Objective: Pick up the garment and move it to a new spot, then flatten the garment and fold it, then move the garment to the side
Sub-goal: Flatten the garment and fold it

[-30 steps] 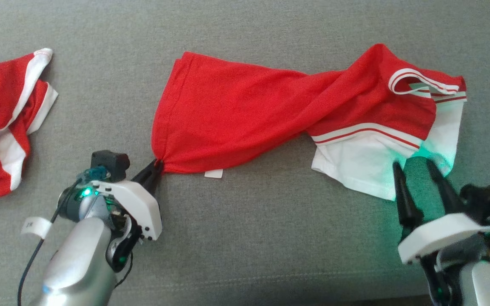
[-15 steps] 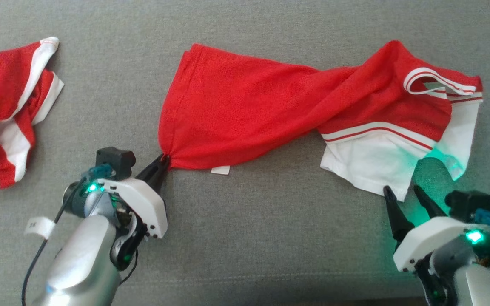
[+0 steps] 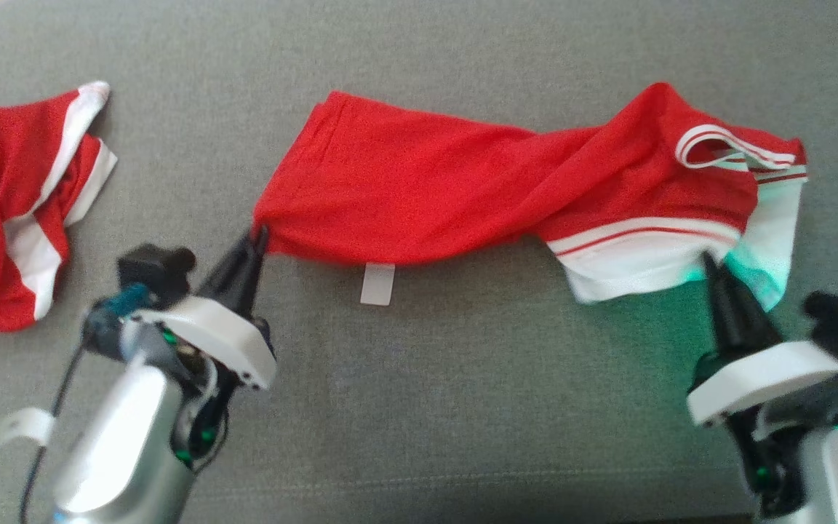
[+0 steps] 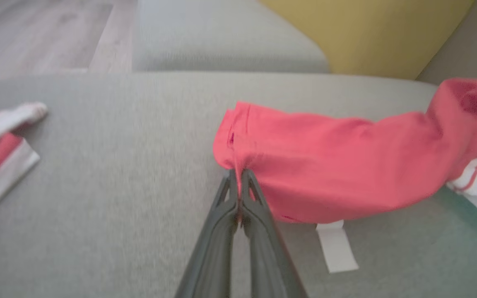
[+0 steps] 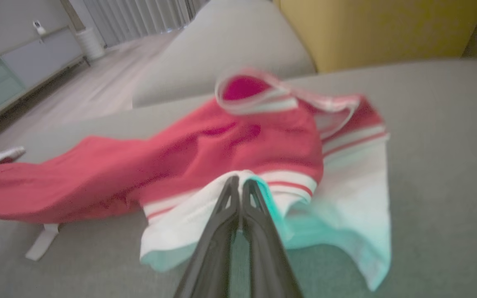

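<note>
Left gripper: fingers pressed together, tips pinching the bunched red corner of the garment at its hem end. Right gripper: fingers also closed, tips clamped on the white sleeve edge just below the red-and-white stripe; green light from the wrist tints the white cloth beside them. The garment, a red shirt with white striped sleeves and a striped collar, stretches in a twisted band from one pair of fingertips to the other across the grey cushion. It is widest at the sleeve end and narrows to a twist about midway, with the collar lying beyond the right fingertips. A white label hangs from the near hem, between the two grippers and closer to the left one. A second red-and-white garment lies well apart, to the outer side of the left gripper. Against half a second earlier: the right fingers then stood open, just short of the sleeve hem, and now they are shut on it. The left tips sit farther forward with the corner in them. The near hem is drawn up and the label shows full length below it. The whole view has shifted slightly as well.
</note>
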Tool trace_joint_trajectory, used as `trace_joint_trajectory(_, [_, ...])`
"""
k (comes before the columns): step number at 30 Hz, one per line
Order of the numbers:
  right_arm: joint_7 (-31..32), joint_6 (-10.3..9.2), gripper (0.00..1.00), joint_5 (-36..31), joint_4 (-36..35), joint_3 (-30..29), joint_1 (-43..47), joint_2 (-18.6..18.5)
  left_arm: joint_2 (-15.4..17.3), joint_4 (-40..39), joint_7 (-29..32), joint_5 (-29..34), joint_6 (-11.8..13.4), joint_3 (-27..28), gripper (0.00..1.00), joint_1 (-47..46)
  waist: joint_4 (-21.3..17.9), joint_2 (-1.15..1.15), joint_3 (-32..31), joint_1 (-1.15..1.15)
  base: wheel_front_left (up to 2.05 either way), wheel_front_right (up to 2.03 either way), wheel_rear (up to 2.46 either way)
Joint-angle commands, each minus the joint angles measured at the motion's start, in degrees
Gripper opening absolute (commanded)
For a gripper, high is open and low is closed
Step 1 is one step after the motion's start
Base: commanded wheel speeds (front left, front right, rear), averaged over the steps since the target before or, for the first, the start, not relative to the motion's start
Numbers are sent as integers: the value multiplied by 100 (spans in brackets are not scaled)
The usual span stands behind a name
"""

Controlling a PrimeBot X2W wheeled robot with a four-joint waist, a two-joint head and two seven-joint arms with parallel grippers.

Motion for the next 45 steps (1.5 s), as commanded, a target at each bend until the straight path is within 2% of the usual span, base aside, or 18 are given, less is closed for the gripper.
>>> trace_joint_trajectory(1, [-163, -4, 0, -71, -472, 45, -217, -31, 235, -440, -81, -21, 85, 312, 0, -160, -32, 0, -153, 0, 0, 0, 0])
trace_joint_trajectory(6, [-399, -4, 0, -209, -1478, -135, -540, -121, 414, -1612, -124, -2, 372, 592, 0, -129, -80, 0, -509, 0, 0, 0, 0])
trace_joint_trajectory(10, [-468, -4, 0, -238, -1976, -326, -981, -333, 560, -2430, -46, 40, 550, 799, 0, -264, -125, 0, -787, 0, 0, 0, 0])
trace_joint_trajectory(15, [-421, -4, 0, -204, -2282, -604, -1614, -638, 746, -3159, 157, 100, 677, 1010, 0, -640, -129, 0, -1097, 0, 0, 0, 0])
trace_joint_trajectory(24, [-215, -4, 0, 22, -2340, -849, -2385, -1100, 881, -3715, 585, 137, 739, 1056, 0, -1239, -119, 0, -1511, 0, 0, 0, 0])
trace_joint_trajectory(31, [-135, -4, 0, 117, -2190, -749, -2544, -1142, 833, -3652, 713, 54, 723, 974, 0, -1354, -112, 0, -1548, 0, 0, 0, 0])
trace_joint_trajectory(37, [-103, -4, 0, 302, -1792, -567, -2767, -1219, 747, -3168, 696, 39, 614, 821, 0, -1647, -87, 0, -1391, 0, 0, 0, 0])
trace_joint_trajectory(42, [-218, -4, 0, 481, -1024, -237, -3664, -1295, 614, -2333, 466, 91, 411, 739, 0, -2491, -69, 0, -915, 0, 0, 0, 0])
trace_joint_trajectory(44, [-389, -4, 0, 530, -339, 22, -4525, -1313, 494, -1627, 221, 53, 278, 797, 0, -3208, -69, 0, -591, 0, 0, 0, 0])
trace_joint_trajectory(45, [-389, -4, 0, 530, -339, 22, -4525, -1313, 494, -1627, 221, 53, 278, 797, 0, -3208, -69, 0, -591, 0, 0, 0, 0])
